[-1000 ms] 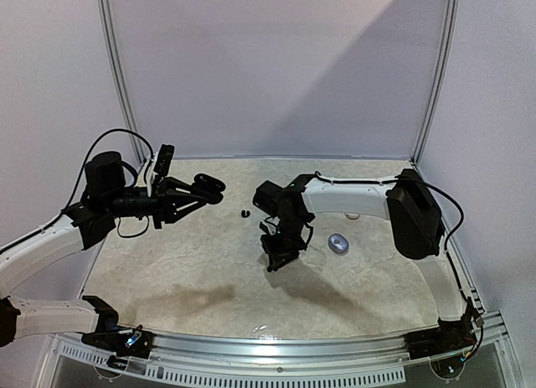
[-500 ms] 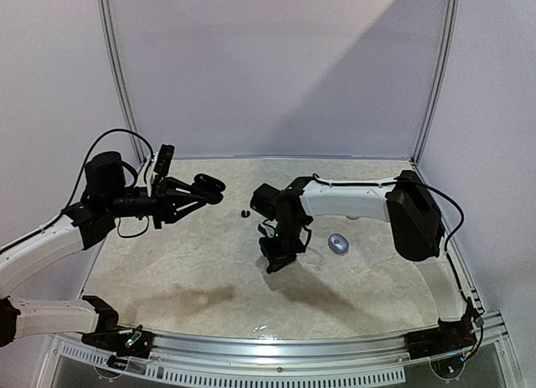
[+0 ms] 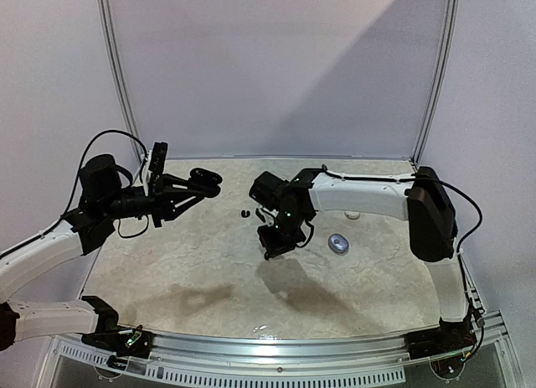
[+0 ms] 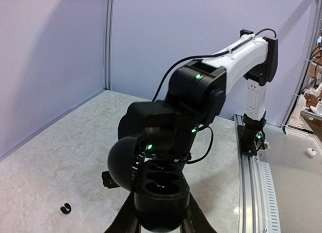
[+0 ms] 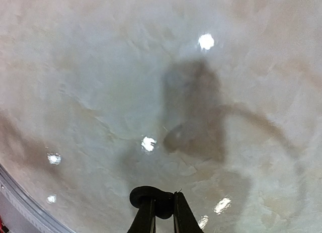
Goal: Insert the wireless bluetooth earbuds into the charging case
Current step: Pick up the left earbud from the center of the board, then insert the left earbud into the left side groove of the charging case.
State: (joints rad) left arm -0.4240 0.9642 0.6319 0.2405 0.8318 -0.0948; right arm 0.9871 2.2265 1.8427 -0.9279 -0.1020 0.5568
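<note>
You have one black earbud (image 5: 152, 195) pinched in the right gripper (image 5: 162, 209), raised at centre frame, while another black earbud (image 3: 245, 213) lies on the bench (image 3: 193, 262) just left of it. Your left gripper (image 4: 160, 224), upper left, clamps the open black charging case (image 4: 160, 195); a grey case (image 3: 338, 243) sits to the right.

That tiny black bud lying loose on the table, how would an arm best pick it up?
Probably from straight above, pinching the bud across its rounded body. It lies low on the table with nothing close beside it, so fingers can drop on either side; a sideways approach would likely scrape the surface.
</note>
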